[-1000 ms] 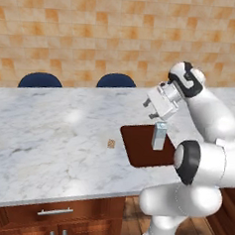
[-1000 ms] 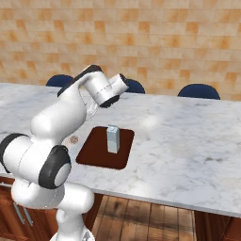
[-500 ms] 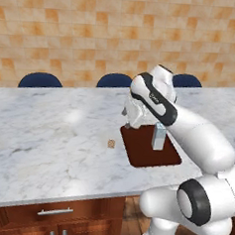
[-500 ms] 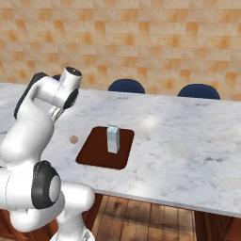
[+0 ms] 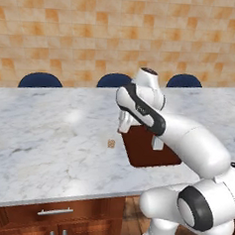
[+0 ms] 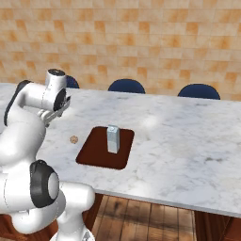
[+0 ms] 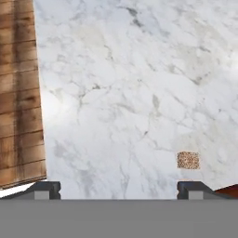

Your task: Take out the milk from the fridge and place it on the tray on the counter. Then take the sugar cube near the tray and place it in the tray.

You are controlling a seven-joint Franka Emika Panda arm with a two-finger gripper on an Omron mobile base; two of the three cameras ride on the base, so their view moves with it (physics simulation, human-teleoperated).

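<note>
Milk [image 5: 157, 142] shows in the left base view as a sliver of pale carton on the dark reddish-brown tray [image 5: 146, 154], mostly hidden behind the white forearm that crosses in front of it. The tray lies on the marble counter [image 5: 48, 134], and the sugar cube [image 5: 110, 144] sits on bare marble just beside the tray's left edge, apart from it. The arm rises from the lower right, bends at a dark-jointed elbow and reaches over the tray, so the gripper [image 5: 123, 124] hangs above the tray's far-left corner, close to the cube; its jaws are too small here to judge. Three blue chair backs [image 5: 40, 80] stand behind the counter against a tan tiled wall. A silver drawer handle [image 5: 55, 212] shows on the wood cabinet below.

From the right base view the milk [image 6: 112, 139] stands upright and unobstructed near the middle of the tray [image 6: 96, 155]; no writing can be read on the carton. The sugar cube [image 6: 73, 139] lies to the tray's left on the counter [image 6: 188, 141], with the gripper [image 6: 52, 116] above and beyond it, touching nothing.

In the hand view the sugar cube [image 7: 188, 160] rests on the counter [image 7: 121, 93], just above the right fingertip. Both fingertips [image 7: 44, 188] stand far apart at the bottom, the pincer spread wide and empty. A corner of the tray [image 7: 228, 190] peeks in at the lower right, and wood floor [image 7: 18, 93] runs along the left edge.
</note>
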